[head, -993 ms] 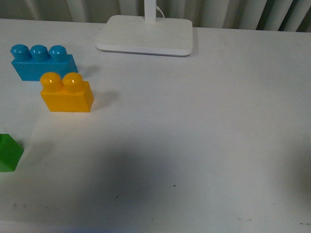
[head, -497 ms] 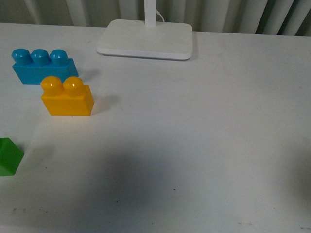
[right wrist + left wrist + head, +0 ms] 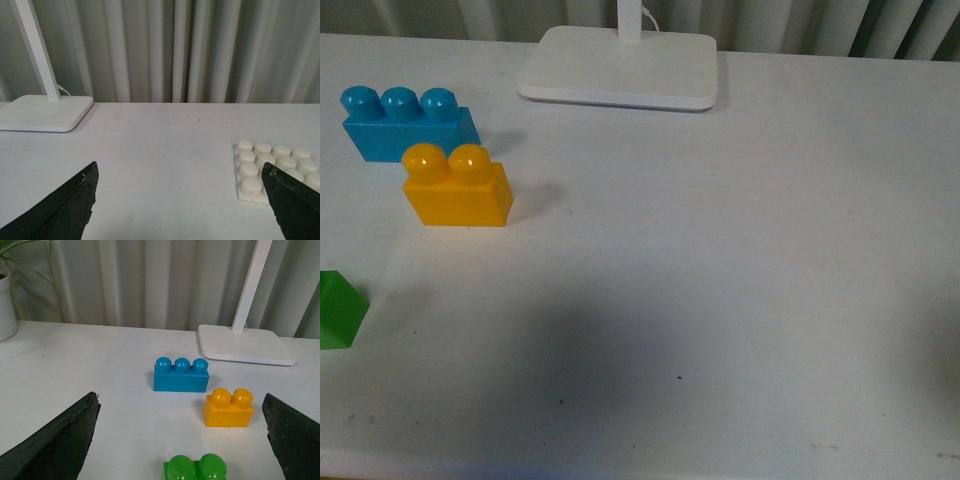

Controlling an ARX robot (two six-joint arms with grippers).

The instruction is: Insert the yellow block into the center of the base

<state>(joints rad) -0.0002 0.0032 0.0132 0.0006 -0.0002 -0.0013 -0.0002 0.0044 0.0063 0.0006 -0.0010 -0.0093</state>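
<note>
The yellow block (image 3: 457, 187) stands upright on the white table at the left, just in front of a blue three-stud brick (image 3: 407, 124). Through the left wrist camera the yellow block (image 3: 229, 408) lies ahead of my open left gripper (image 3: 182, 440), nearer its right finger, with nothing between the fingers. The white studded base (image 3: 272, 167) shows only in the right wrist view, partly behind the right finger of my open, empty right gripper (image 3: 182, 205). Neither gripper appears in the front view.
A green block (image 3: 338, 310) sits at the front view's left edge, seen close before the left gripper as the green block (image 3: 196, 469). A white lamp stand (image 3: 620, 66) stands at the back. A potted plant (image 3: 7, 305) stands far left. Curtains hang behind.
The front view has shifted slightly up and down between frames. The blocks and lamp stand keep their places relative to each other.
</note>
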